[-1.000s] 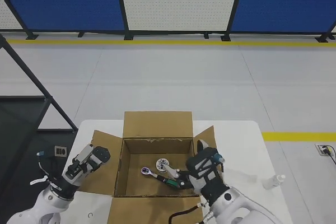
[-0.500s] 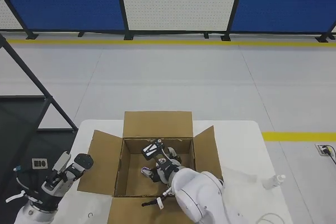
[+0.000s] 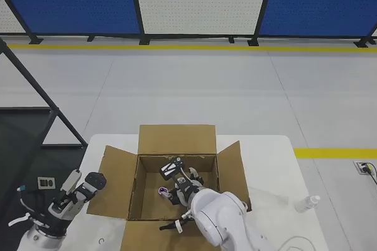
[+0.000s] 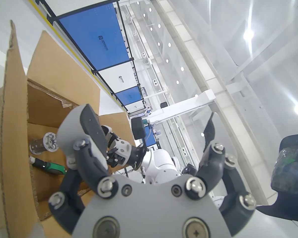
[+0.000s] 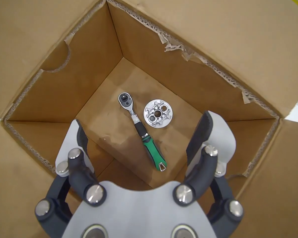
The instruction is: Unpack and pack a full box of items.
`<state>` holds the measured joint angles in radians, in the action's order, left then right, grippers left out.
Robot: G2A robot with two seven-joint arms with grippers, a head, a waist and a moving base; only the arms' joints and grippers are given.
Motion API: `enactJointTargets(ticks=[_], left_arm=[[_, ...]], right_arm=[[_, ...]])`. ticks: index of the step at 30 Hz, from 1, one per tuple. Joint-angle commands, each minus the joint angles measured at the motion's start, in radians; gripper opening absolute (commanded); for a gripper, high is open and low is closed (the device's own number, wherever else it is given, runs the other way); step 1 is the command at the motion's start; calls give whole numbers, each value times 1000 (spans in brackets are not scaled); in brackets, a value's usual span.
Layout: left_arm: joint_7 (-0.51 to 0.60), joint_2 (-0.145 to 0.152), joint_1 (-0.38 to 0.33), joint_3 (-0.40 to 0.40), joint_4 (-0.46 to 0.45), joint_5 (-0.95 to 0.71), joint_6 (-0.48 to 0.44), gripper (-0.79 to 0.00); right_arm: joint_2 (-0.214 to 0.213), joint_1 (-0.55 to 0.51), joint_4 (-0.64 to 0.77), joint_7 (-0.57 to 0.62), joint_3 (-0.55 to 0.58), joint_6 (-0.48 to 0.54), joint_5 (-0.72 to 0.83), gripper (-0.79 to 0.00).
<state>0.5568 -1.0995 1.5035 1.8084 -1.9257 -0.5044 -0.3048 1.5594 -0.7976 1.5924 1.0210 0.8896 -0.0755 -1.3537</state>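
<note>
Blue and white partition panels are standing behind the white table (image 3: 270,157), where the open cardboard box (image 3: 176,138) is sitting with its flaps spread. On the box floor a ratchet wrench (image 5: 141,131) and a toothed metal disc (image 5: 158,113) are lying just beside each other, not quite touching.

You are holding the right gripper (image 5: 142,120) above them with its fingers spread and nothing between them. The left gripper (image 4: 149,115) is likewise gaping empty, just outside the box's left flap.

Both pieces are looking like steel: rigid, heavy for their bulk and not fragile. The wrench's chrome neck is probably slippery, so you should be aiming across the green rubbery handle. The disc is lying face up, and its rim is probably the place to pinch.

Compared with a second ago, your right arm is now reaching over the box's middle rather than in from its right side. Your left arm is sitting farther back toward the table's near-left corner. Wrench and disc are staying put.
</note>
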Motion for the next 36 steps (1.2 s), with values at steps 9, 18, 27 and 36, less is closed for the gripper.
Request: enactJointTargets(ticks=[9, 18, 27, 36], left_arm=[[-10, -1, -4, 3, 1, 0, 2, 0], [-10, -1, -4, 3, 1, 0, 2, 0], [-10, -1, -4, 3, 1, 0, 2, 0], [-10, -1, -4, 3, 1, 0, 2, 0]], right_arm=[[58, 177, -337, 18, -65, -73, 93, 0], [100, 257, -519, 7, -98, -119, 124, -25], [126, 295, -629, -9, -104, -117, 151, -234], [145, 318, -686, -24, -104, -101, 160, -539]])
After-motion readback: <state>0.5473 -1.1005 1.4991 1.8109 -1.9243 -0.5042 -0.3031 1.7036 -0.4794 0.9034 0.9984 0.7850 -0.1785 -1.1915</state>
